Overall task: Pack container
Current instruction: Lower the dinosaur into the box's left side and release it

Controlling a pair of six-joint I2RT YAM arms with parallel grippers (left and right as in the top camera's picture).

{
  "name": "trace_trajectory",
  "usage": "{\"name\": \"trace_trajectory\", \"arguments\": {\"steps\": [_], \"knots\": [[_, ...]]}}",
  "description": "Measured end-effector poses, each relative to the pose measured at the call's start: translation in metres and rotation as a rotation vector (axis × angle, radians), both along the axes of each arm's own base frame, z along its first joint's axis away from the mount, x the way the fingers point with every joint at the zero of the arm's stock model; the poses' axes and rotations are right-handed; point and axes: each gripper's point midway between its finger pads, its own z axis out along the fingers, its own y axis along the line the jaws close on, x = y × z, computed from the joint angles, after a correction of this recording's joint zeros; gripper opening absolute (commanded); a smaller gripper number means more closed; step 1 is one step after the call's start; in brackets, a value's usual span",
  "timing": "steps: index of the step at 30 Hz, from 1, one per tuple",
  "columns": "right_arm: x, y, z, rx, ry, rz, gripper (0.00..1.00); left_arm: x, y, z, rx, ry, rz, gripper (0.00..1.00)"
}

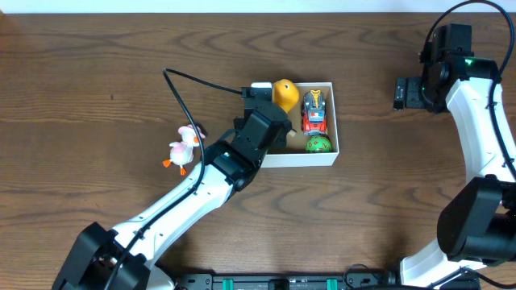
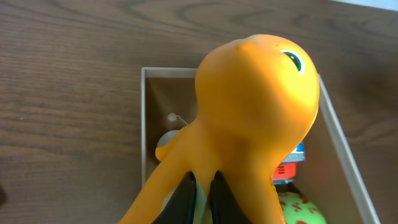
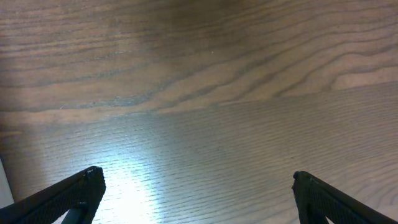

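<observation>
Left end effector (image 2: 202,200) pinching toy (image 2: 255,106), wrist view

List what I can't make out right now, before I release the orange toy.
- Overhead: the left arm covers the container's left half; contents there unseen.
- Left wrist: the orange toy hides most of the floor; a pale thing beneath is unidentifiable, the car and ball cut off.
- Neither view shows whether the toy touches the floor.
- Right wrist: mostly table; only the container's edge in frame.
</observation>
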Motion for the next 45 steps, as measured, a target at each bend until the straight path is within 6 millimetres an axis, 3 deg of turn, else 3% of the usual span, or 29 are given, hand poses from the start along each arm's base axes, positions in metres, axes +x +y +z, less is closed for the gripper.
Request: {"name": "trace_trajectory", "arguments": {"steps": [9, 30, 45], "knots": [[0.0, 0.0, 0.0, 0.0, 0.0, 0.0, 0.99, -0.001, -0.002, -0.016, 0.066, 0.004, 0.017, 0.06], [0.0, 0.0, 0.0, 0.0, 0.0, 0.0, 0.99, 0.004, -0.006, -0.01, 0.149, -0.061, -0.061, 0.06], [0.0, 0.0, 0.0, 0.0, 0.0, 0.0, 0.99, -0.004, -0.029, -0.01, 0.327, -0.136, -0.388, 0.06]]}}
